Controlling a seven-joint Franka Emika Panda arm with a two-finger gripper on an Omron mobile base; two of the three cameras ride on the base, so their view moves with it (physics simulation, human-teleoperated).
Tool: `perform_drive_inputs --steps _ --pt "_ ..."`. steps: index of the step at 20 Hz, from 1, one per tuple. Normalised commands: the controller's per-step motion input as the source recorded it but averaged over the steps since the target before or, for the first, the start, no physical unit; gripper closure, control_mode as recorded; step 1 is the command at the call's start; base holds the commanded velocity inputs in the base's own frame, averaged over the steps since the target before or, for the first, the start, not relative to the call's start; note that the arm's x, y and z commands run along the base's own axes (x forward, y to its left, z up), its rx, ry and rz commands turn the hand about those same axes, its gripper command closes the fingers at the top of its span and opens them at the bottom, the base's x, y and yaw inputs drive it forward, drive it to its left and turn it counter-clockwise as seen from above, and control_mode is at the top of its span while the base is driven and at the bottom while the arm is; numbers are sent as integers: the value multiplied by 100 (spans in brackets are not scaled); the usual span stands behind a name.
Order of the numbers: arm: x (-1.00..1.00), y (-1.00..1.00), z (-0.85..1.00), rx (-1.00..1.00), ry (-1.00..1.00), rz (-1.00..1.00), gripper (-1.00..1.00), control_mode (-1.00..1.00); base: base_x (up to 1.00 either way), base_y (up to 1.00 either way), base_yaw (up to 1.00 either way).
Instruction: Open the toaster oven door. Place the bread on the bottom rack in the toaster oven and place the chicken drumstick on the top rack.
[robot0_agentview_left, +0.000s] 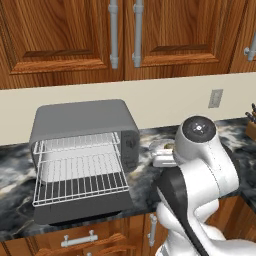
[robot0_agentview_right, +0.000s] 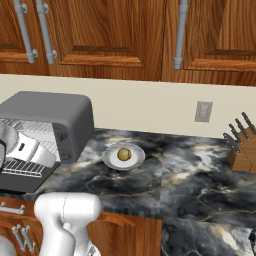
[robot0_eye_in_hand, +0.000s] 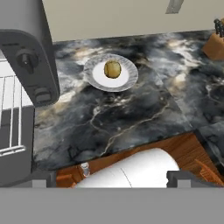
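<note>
- Risks first: the toaster oven door already lies folded down flat at the near edge of the counter, so an arm sweeping low past the oven's front could knock it or catch a wire rack
- Bread is a small round roll sitting loose on a plate, right of the toaster oven; a grip landing off its middle would likely roll it away or push the plate along the stone
- Jaws stand wide apart and hold nothing (only the corners of the finger tips show at the bottom of the hand view), so the bread is not yet picked up
- Rack mix-up is the other hazard, as I judge it: the top rack and the bottom rack look alike and sit close, one above the other, so bread could end up on the upper shelf
- Chicken drumstick: I cannot find one on the counter
- Counts: one oven, one door, two racks, one plate, one roll, one knife block far right, one wall outlet
</note>
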Motion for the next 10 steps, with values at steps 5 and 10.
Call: perform_drive_inputs --steps 5,10 --pt "-3 -73 6 9 0 8 -100 -100 0 0 0" --pt "2 -68 4 8 0 8 -100 -100 0 0 0"
